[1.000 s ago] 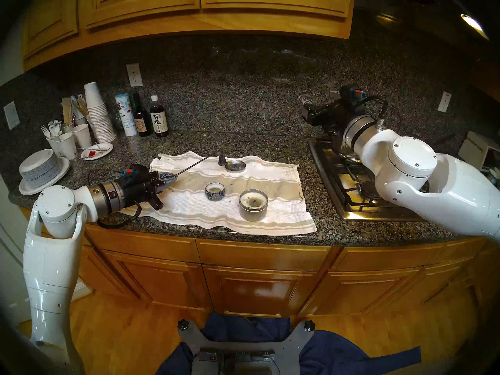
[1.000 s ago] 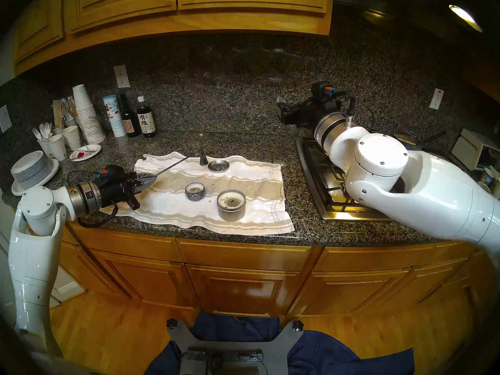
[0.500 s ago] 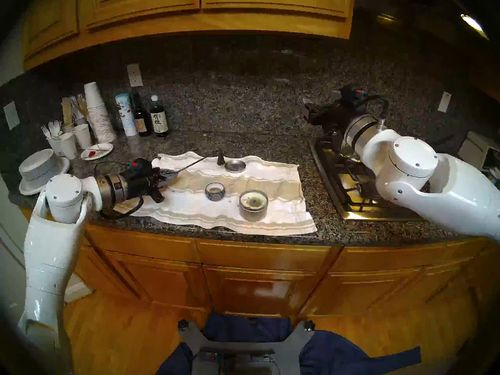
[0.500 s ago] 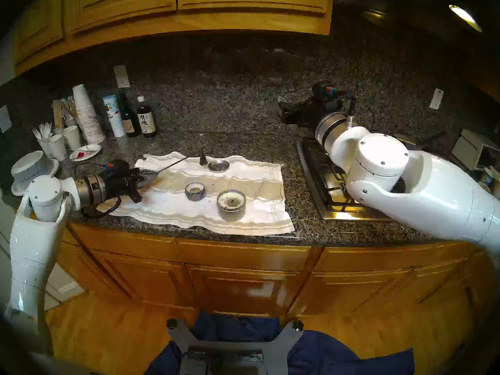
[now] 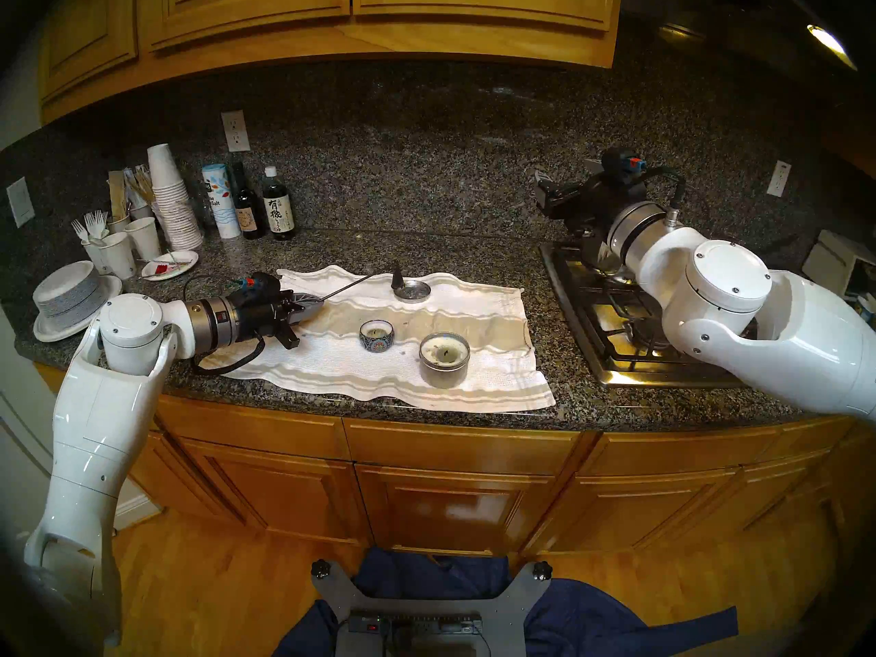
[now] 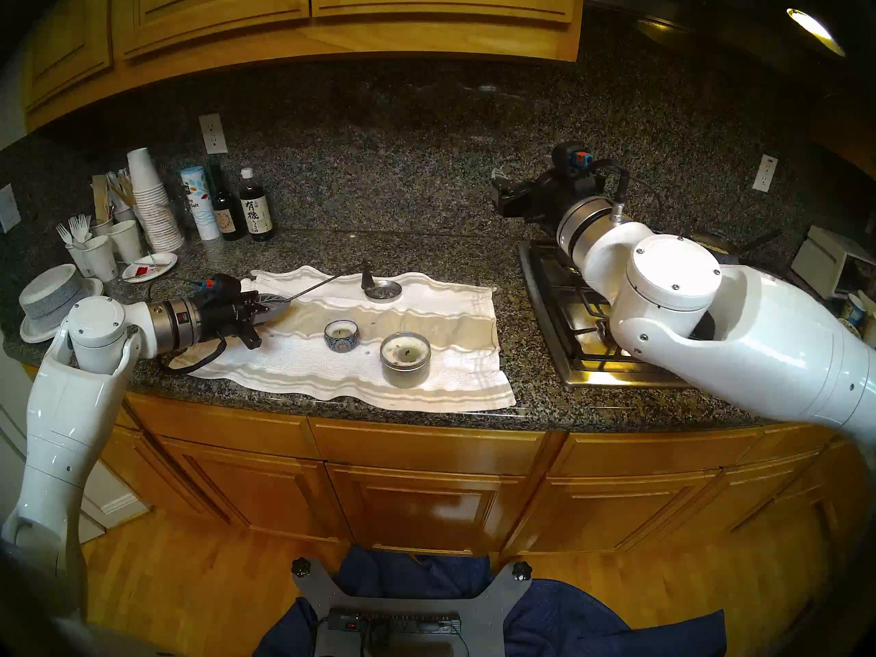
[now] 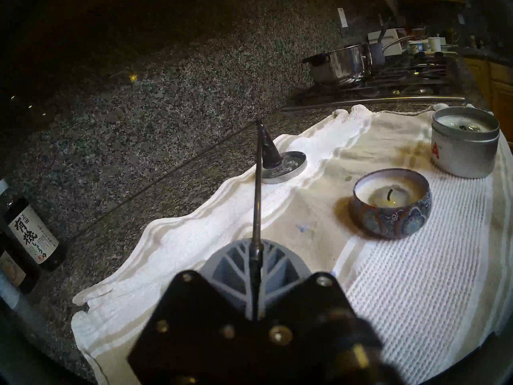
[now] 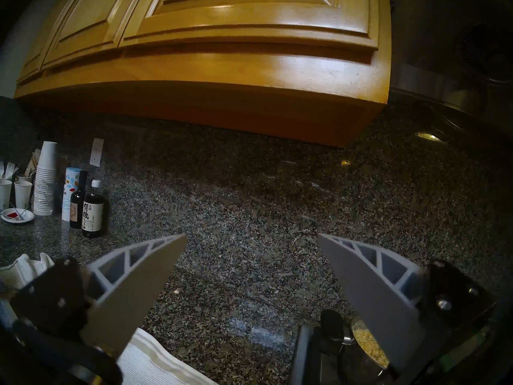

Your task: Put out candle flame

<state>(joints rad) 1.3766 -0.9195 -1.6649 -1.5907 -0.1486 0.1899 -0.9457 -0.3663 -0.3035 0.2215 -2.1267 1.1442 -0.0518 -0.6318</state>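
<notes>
My left gripper (image 5: pixel 313 305) is shut on the thin rod of a dark metal candle snuffer (image 5: pixel 346 290). Its cone (image 5: pixel 397 277) hangs at the left rim of a round metal lid (image 5: pixel 416 291) on the white towel (image 5: pixel 483 310). A small blue patterned candle (image 5: pixel 376 334) and a larger tin candle (image 5: pixel 444 359) stand nearer on the towel, apart from the cone. The left wrist view shows the cone (image 7: pixel 268 151), the small candle (image 7: pixel 391 202) with a black wick and the tin candle (image 7: pixel 465 142); I see no clear flame. My right gripper (image 5: pixel 540 186) is open and empty above the stove's back left.
Stacked paper cups (image 5: pixel 173 201), bottles (image 5: pixel 278 210), a salt canister (image 5: pixel 220 201) and stacked plates (image 5: pixel 71 295) crowd the counter's back left. A gas stove (image 5: pixel 611 319) with a steel pot (image 7: pixel 338 62) lies to the right. Cabinets (image 5: pixel 351 11) hang overhead.
My left arm has moved right and towards the wall with the snuffer, bringing the cone from left of the metal lid to its left rim. The right arm has shifted only slightly.
</notes>
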